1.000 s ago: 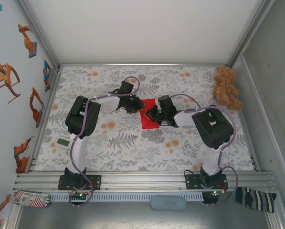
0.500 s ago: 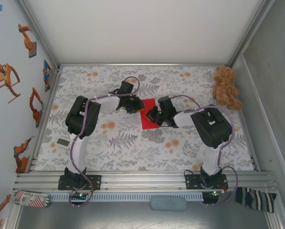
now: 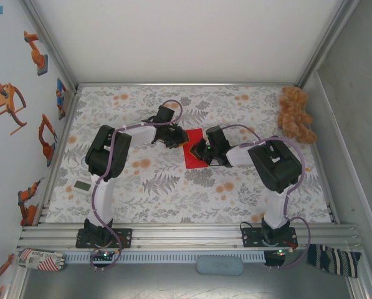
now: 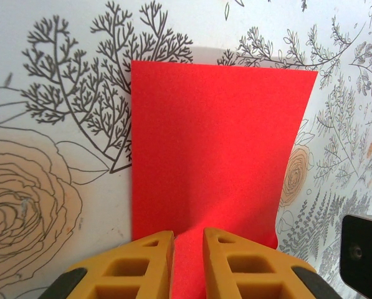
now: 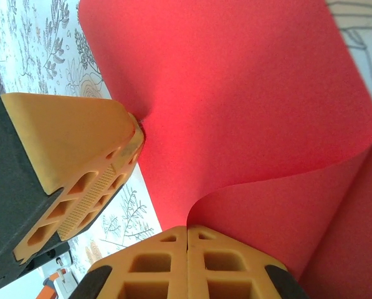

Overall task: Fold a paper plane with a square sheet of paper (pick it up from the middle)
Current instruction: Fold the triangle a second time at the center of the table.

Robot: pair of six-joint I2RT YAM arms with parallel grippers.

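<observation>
Off at the far right corner of the tabletop (image 3: 248, 199) a brown teddy bear (image 3: 296, 115) is seen, and a small grey tag (image 3: 81, 185) lies near the left edge, both well apart from the square sheet of paper (image 3: 190, 161) at the tabletop's middle. The sheet's curled-up right side is pinched between the closed fingers of the right hand (image 5: 187, 233). The left hand (image 4: 189, 235) is set at its left side, fingers narrowly parted with red between them, so a firm grip cannot be told.

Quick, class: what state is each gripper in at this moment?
Left gripper: slightly open, fingertips down on the square sheet of paper.
Right gripper: shut on the sheet's curled-up edge.
</observation>
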